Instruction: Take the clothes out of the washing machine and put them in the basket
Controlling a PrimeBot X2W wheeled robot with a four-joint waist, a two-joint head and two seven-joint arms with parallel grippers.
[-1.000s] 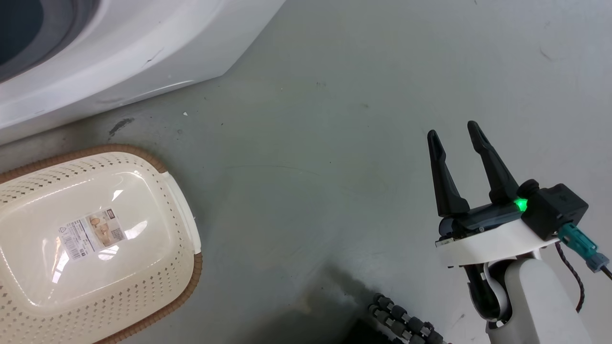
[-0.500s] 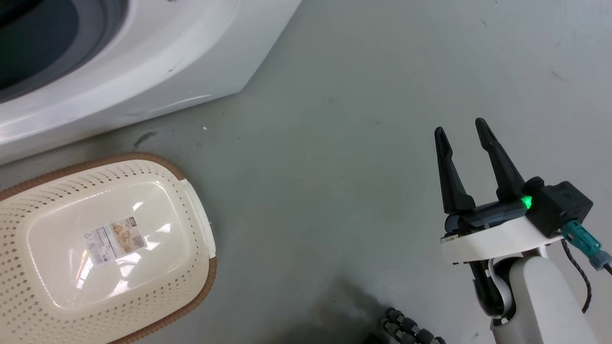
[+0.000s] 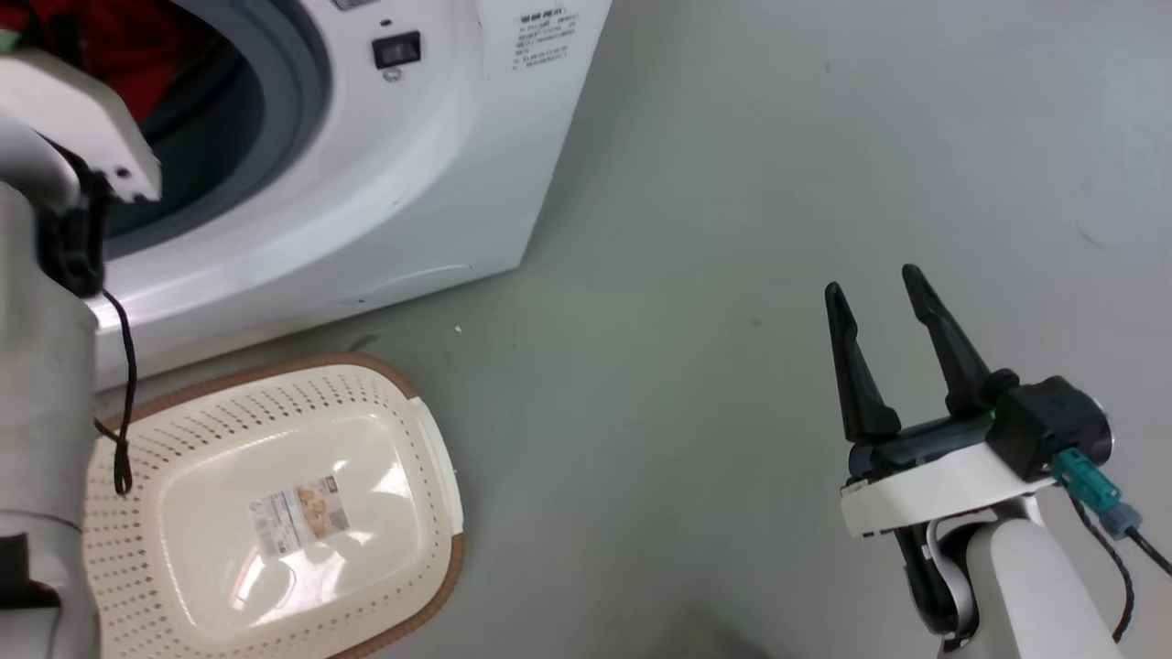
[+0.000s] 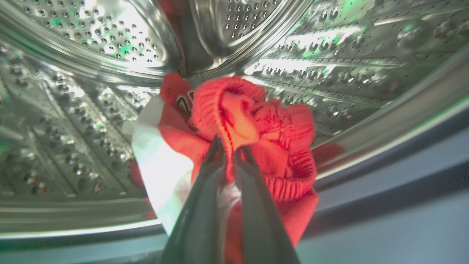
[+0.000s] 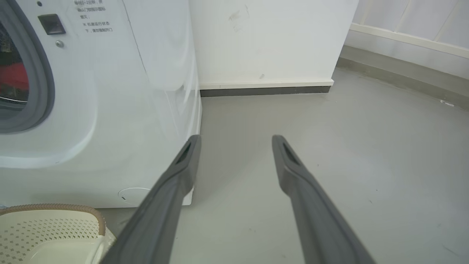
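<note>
Since a second ago the head camera is swinging, so the washing machine (image 3: 394, 183) and the basket (image 3: 302, 398) are sitting lower and further right in the frame without having shifted on the floor (image 3: 696, 229). The left forearm (image 3: 41, 394) is now showing along the left edge. In this head view that forearm is reaching up into the porthole (image 3: 298, 110) at the upper left, where a patch of the red clothes (image 3: 137, 46) is showing. The basket is standing open at the lower left, below the porthole and close against the machine's foot, its long axis running from lower left to upper right. The right end effector (image 3: 872, 284) is hanging at the lower right, fingers apart and gripping nothing, well apart from both.

Through the left wrist view, the left end effector (image 4: 229, 146) is sitting inside the steel drum (image 4: 91, 40). Its fingers are pressing together on a fold of the clothes (image 4: 263, 124), which are bunching at frame centre just beyond the tips, white trim to the left.

Through the right wrist view, the right end effector (image 5: 236, 139) is pointing at bare floor, fingers spread. The washing machine (image 5: 146, 91) is standing at the left and a corner of the basket (image 5: 55, 223) is peeking in at the lower left.

Judging from this, the left arm is the nearer one, and its load is probably heading back out of the porthole and then down to the basket beneath.
</note>
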